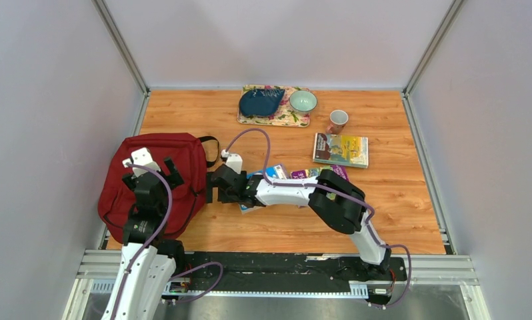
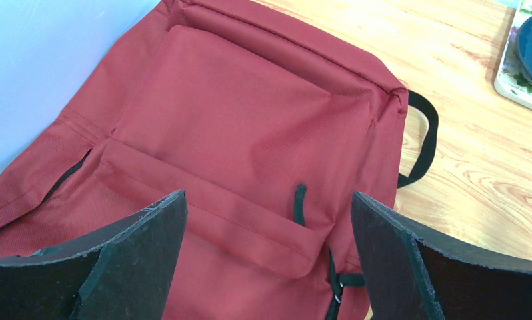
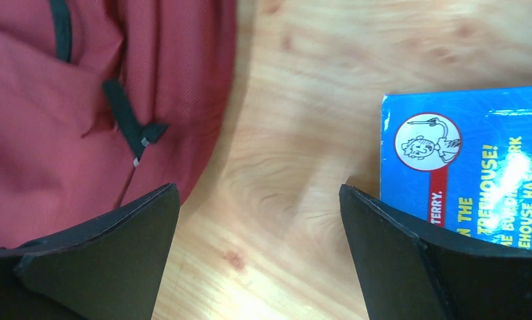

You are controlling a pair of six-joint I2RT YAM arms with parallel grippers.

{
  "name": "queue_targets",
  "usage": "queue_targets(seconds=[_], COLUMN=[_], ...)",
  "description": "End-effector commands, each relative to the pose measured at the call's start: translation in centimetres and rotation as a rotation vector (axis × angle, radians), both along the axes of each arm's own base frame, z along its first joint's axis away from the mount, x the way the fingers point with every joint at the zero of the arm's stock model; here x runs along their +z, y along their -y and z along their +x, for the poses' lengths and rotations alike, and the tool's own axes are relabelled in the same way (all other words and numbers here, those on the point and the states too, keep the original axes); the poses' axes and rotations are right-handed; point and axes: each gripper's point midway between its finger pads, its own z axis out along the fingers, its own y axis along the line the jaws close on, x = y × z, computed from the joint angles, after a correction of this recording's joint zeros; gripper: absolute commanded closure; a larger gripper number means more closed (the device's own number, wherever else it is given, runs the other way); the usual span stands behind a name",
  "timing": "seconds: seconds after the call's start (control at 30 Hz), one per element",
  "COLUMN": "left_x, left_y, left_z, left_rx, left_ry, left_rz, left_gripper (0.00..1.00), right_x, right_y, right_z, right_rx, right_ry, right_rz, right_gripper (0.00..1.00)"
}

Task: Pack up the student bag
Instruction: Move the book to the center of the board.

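- Student bag (image 1: 153,183) lies flat at the left edge of the counter (image 1: 283,227), front pocket up, top loop (image 1: 212,150) pointing toward the middle.
- No bag opening shows as unzipped. A dark slit on one side in the left wrist view could be a zip gap, but I cannot tell.
- Left jaws: spread wide, empty, hanging over the bag's front pocket (image 2: 250,120), not touching the fabric.
- Right jaws: spread wide, empty, over bare counter between the bag's side and the blue book (image 3: 463,167). A zipper pull (image 3: 127,123) sits just beside one finger.
- All still out on the counter:
  - the blue book and purple book (image 1: 337,172), partly under the right arm
  - a yellow-green book (image 1: 341,149) further back
  - a cup (image 1: 338,120)
  - a tray (image 1: 274,122) carrying a dark blue dish (image 1: 261,102) and a bowl (image 1: 303,101)
- Judgement: very early, nothing visibly packed. The bag likely needs opening first, then the items go in one at a time, then it gets zipped.
- Whether anything is already inside the bag is hidden.
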Motion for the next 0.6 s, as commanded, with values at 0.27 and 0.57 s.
queue_targets(seconds=[0.27,0.57], left_x=[-0.1,-0.1], left_y=[-0.2,0.0], left_z=[0.0,0.2], left_rx=[0.009,0.001], left_ry=[0.002,-0.004], left_rz=[-0.005,-0.006], left_gripper=[0.01,0.01], right_x=[-1.3,-0.7], right_y=[9.6,13.1], right_z=[7.9,10.5], right_rx=[-0.199,-0.24], right_ry=[0.04,0.07], right_rz=[-0.169,-0.223], right_gripper=[0.0,0.0])
